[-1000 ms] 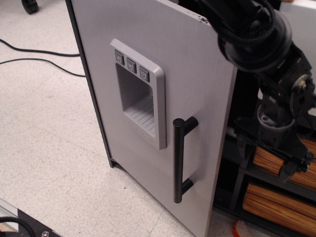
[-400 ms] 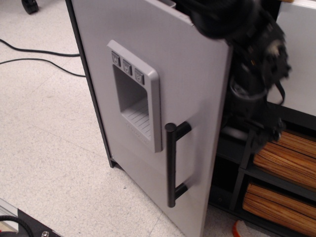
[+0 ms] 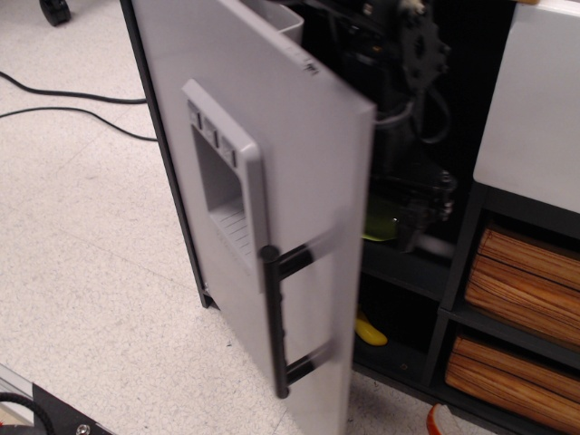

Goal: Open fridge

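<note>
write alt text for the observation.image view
A small toy fridge stands with its grey door swung partly open, black handle toward the camera. A dark robot arm reaches into the interior behind the door; its end effector is hidden.

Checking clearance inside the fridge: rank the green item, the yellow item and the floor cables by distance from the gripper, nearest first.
1. green item: on the shelf, right beside the gripper.
2. yellow item: on the shelf below.
3. floor cables: far left, outside the fridge.

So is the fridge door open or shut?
Open, partway: the fridge door swings off the frame, exposing the dark shelved interior.
</note>
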Robot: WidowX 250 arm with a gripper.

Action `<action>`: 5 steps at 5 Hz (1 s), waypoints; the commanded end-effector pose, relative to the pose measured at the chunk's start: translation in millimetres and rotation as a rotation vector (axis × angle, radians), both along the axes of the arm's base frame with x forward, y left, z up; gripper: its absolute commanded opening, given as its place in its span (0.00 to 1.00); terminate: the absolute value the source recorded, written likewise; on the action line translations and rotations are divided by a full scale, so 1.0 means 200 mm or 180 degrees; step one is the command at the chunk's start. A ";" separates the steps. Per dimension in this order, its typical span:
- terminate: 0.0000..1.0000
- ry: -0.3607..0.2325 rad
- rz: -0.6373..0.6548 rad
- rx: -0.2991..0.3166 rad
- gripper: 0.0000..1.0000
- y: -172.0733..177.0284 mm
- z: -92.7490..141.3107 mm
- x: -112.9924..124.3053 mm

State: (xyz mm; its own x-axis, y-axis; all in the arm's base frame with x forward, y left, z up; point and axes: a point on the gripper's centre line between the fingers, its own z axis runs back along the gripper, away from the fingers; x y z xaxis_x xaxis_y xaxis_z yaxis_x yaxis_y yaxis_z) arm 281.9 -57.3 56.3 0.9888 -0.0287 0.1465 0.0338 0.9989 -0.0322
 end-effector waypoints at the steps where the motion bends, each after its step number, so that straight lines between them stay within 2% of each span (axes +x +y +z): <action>1: 0.00 0.0039 -0.0033 0.0031 1.00 0.24 0.08 -0.14; 3: 0.00 -0.0034 -0.0250 0.0048 1.00 0.48 0.13 -0.36; 4: 0.00 -0.0148 -0.0449 0.0084 1.00 0.56 0.14 -0.44; 5: 0.00 -0.0148 -0.0449 0.0084 1.00 0.56 0.14 -0.44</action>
State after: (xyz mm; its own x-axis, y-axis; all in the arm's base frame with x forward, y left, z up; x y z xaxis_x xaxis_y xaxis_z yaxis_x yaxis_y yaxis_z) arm 192.0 51.0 75.1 0.9699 -0.1704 0.1738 0.1748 0.9845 -0.0104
